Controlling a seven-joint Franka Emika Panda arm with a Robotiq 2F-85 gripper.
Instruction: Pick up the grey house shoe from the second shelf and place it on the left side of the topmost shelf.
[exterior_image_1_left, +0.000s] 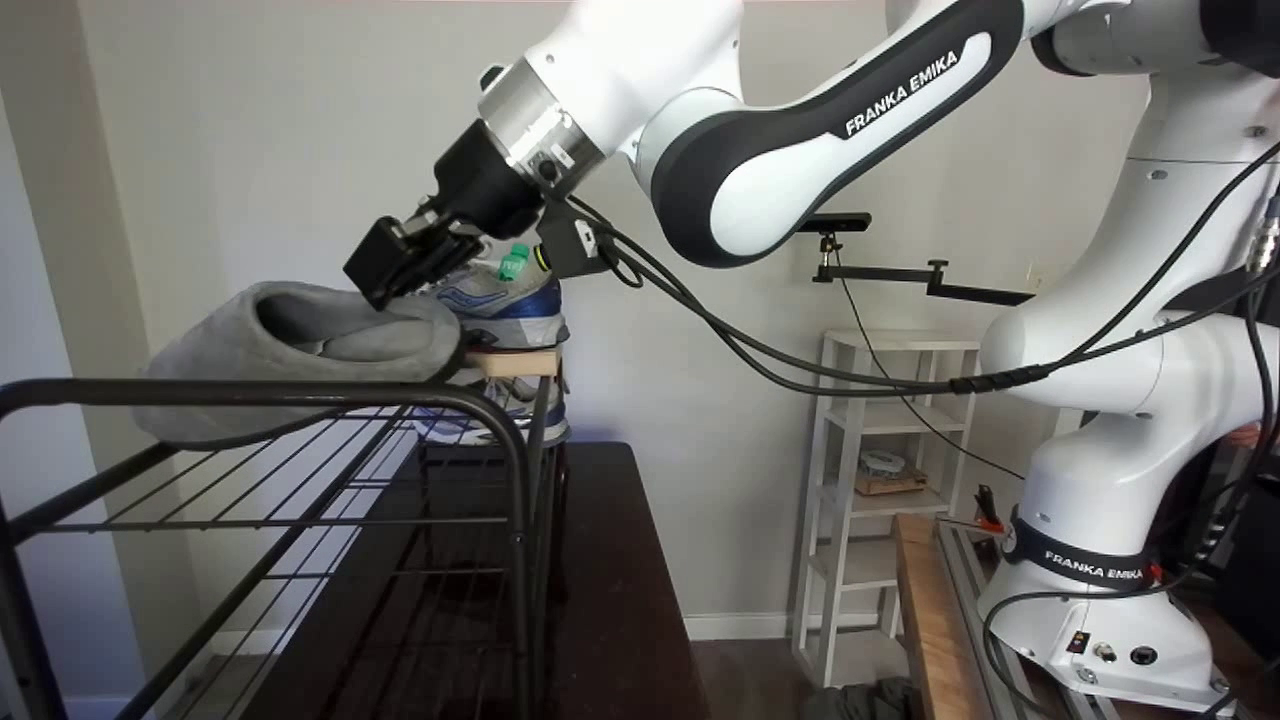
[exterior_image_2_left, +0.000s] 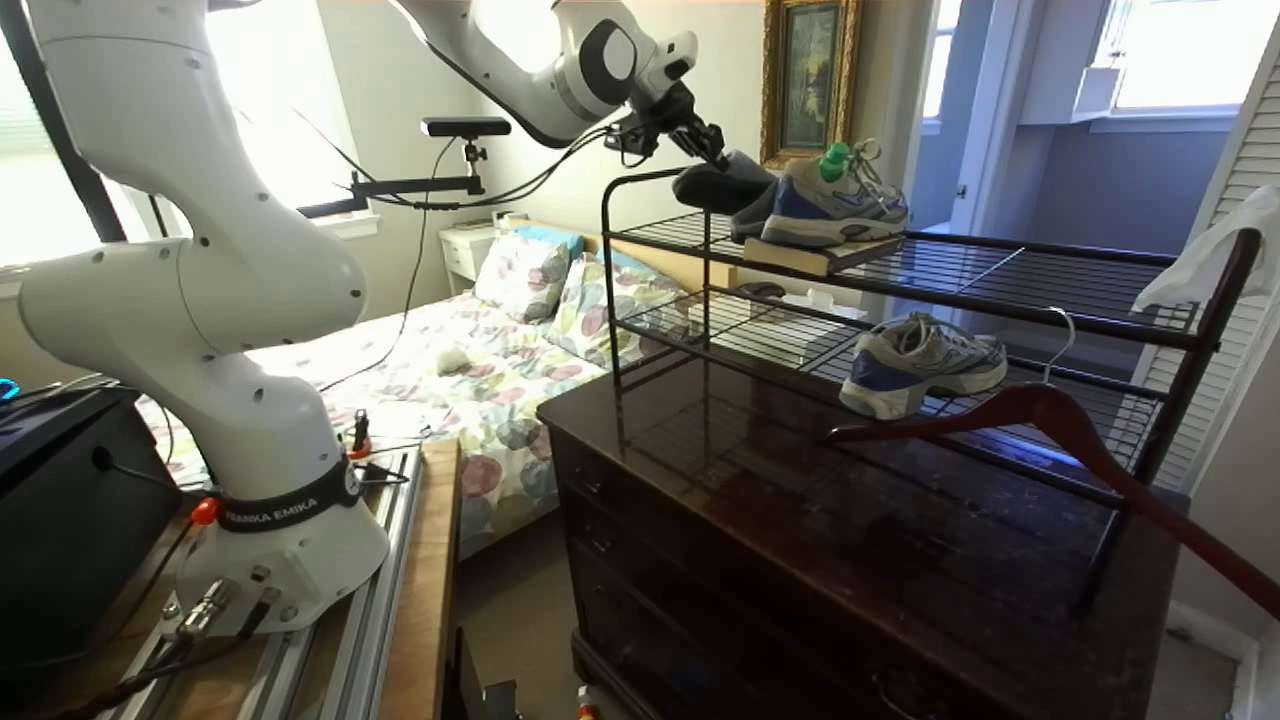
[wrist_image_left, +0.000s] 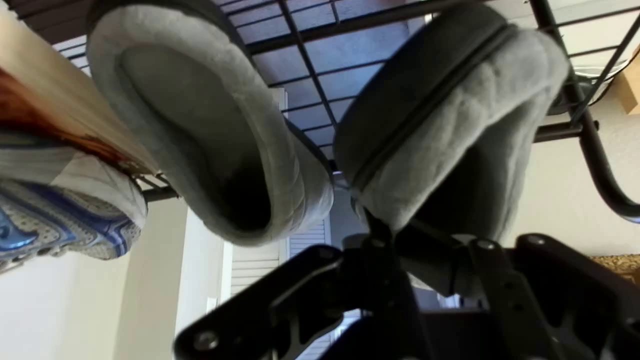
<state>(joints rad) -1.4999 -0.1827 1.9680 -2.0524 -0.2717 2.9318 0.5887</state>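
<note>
Near the left end of the black wire shoe rack (exterior_image_2_left: 1052, 310), as an exterior view showed it, the Franka Emika Panda arm (exterior_image_2_left: 280, 270) held the grey house shoe (wrist_image_left: 440, 120) tilted over the topmost shelf (exterior_image_2_left: 980, 262); whether its sole touched the rack I could not tell. The Robotiq gripper (wrist_image_left: 395, 231) was clenched on the shoe's rim. I judged the pick done and the placing in hand: the next move called for loosening the grip and backing off. Counted: one dark wooden dresser (exterior_image_2_left: 760, 480) beneath the rack; one rack, two tiers showing; one arm; two running sneakers, the upper sneaker (exterior_image_2_left: 830, 205) on the rack's top, the lower sneaker (exterior_image_2_left: 915, 362) on its second shelf (exterior_image_2_left: 800, 345); two grey house shoes, the held one and its mate (wrist_image_left: 200, 120) on the rack's top; one thick book (exterior_image_2_left: 795, 258) on the rack's top; one small green object (exterior_image_2_left: 833, 160) above it.
</note>
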